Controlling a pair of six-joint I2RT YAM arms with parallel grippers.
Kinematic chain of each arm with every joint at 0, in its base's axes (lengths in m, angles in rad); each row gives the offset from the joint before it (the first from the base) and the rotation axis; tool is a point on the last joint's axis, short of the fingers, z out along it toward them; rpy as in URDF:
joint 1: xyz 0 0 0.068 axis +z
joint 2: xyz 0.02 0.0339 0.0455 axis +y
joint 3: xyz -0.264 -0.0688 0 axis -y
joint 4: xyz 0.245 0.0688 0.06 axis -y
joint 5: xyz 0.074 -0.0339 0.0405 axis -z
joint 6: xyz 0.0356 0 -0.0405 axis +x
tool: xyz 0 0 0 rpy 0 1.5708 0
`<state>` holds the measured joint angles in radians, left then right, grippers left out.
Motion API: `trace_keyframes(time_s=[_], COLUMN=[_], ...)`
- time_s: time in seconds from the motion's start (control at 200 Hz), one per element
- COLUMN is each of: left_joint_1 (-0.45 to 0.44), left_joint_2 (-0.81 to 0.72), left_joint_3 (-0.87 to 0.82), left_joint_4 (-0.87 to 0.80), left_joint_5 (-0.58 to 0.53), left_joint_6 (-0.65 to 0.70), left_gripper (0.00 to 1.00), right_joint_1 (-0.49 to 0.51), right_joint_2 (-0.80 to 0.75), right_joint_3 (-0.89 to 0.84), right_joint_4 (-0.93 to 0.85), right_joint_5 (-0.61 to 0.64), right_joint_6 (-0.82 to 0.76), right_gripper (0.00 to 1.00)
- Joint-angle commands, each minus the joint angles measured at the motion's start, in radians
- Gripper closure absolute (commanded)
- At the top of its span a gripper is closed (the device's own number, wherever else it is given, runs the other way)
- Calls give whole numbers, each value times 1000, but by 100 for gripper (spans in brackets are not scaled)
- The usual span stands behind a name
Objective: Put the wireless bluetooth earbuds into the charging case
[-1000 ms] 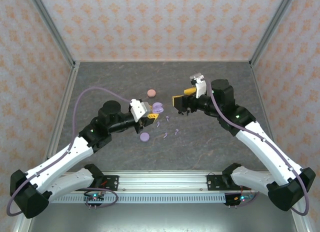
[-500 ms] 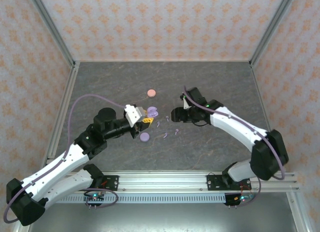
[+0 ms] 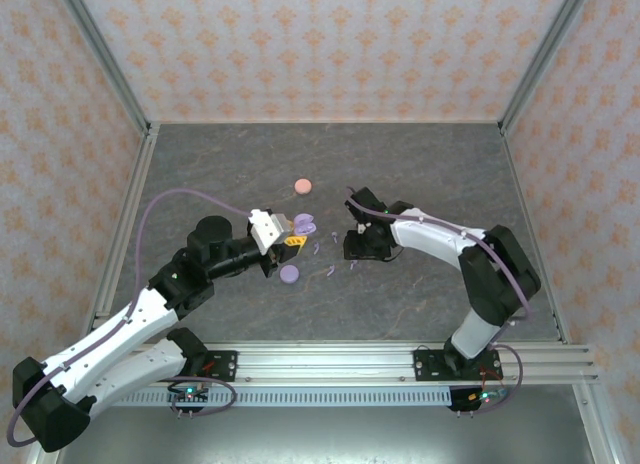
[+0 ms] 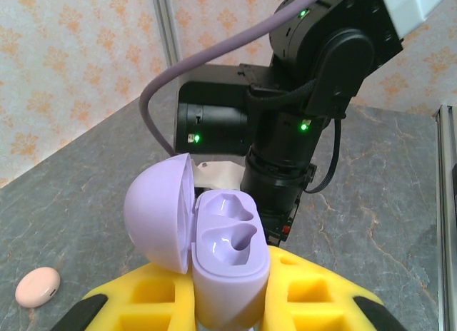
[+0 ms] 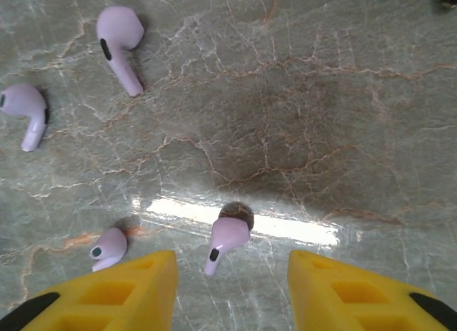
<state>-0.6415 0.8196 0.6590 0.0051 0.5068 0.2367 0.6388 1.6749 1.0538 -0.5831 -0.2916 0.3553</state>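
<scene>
Right wrist shows right claw (image 5: pixel 232 277) partly open, straddling a lilac earbud (image 5: pixel 228 240).

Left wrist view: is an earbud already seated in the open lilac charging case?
No, both moulded wells of the lilac charging case show bare lilac plastic.

The surface (image 5: pixel 321 95) is looking like polished grey marbled stone, throwing back a bright strip of glare. The lilac earbuds (image 5: pixel 228 240) are showing smooth, glossy plastic. The charging case (image 4: pixel 227 263) is wearing a softer satin plastic, its moulded wells gleaming faintly. The yellow fingers (image 4: pixel 153 294) of the left pincer (image 4: pixel 232 304) are appearing as matt plastic.
</scene>
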Motion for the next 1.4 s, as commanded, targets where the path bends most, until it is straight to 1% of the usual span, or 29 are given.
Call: trace_keyframes(time_s=[0.0,0.601,0.886,1.016,1.171,1.311,1.396], left_joint_1=[-4,-4,-5,-4,-4,-4,-5], left_joint_2=[-14,-8,-10,-11,-7,11,27], left_joint_3=[-6,-2,-2,-7,-29,-43,-42], left_joint_4=[16,11,7,15,67,128,158], left_joint_5=[-20,-29,-32,-34,-29,-19,-13], left_joint_6=[-3,-6,-8,-14,-37,-65,-78], left_gripper=[100,100,100,100,100,100,100], right_joint_1=[7,22,22,22,22,22,22], right_joint_2=[32,102,98,54,-27,-138,-238], right_joint_3=[11,11,-4,-13,-17,-28,-31], right_joint_4=[16,53,86,105,90,91,98], right_joint_5=[3,-18,-15,-4,51,80,96], right_joint_6=[20,31,37,31,9,3,-1], right_gripper=[57,65,74,77,77,77,77])
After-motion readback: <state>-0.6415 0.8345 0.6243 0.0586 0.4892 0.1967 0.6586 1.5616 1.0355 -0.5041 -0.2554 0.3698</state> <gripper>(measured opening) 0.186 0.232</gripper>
